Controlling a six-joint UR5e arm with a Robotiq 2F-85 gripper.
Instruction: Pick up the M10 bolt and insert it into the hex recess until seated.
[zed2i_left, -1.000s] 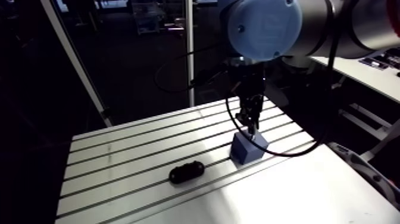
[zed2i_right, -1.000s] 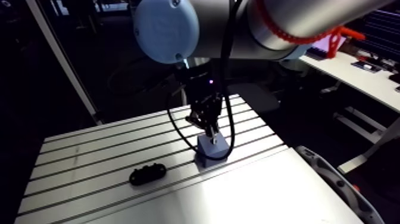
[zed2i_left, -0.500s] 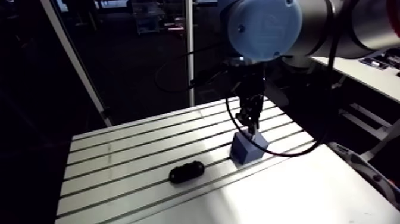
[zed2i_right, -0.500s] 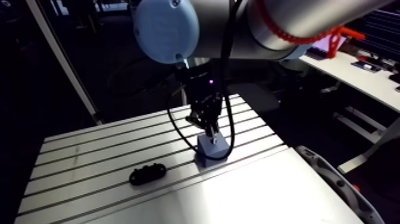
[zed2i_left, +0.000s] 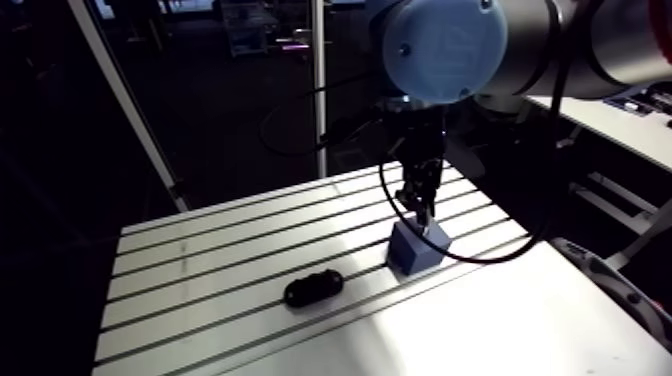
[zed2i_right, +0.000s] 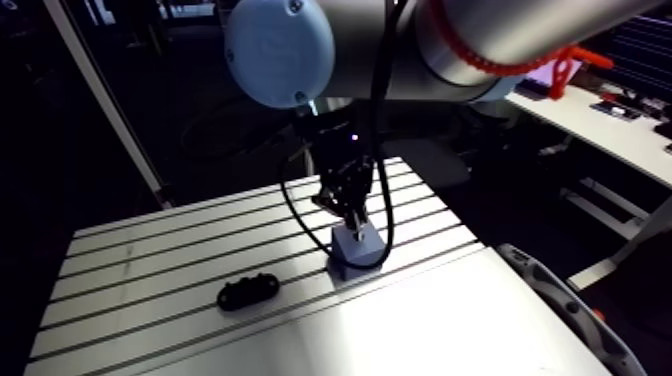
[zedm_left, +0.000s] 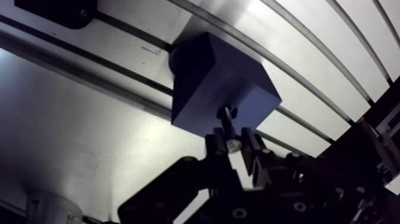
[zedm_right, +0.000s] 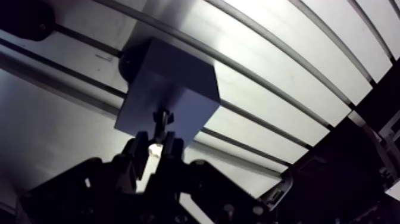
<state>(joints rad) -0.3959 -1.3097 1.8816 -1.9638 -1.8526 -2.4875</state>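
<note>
A blue-grey block (zedm_left: 217, 86) stands on the slotted table (zed2i_left: 220, 250). In the wrist view my gripper (zedm_left: 235, 142) is shut on a small dark bolt (zedm_left: 226, 116), whose tip reaches down to the block's top face. The hex recess itself is hidden under the bolt's tip. In the arm view the gripper (zed2i_left: 425, 215) hangs straight over the block (zed2i_left: 415, 250), with the fingertips just above its top.
A black oblong part (zed2i_left: 313, 289) lies on the table to the left of the block in the arm view; its edge (zedm_left: 59, 9) shows ahead of the block in the wrist view. A white sheet (zed2i_left: 480, 330) covers the table's near side.
</note>
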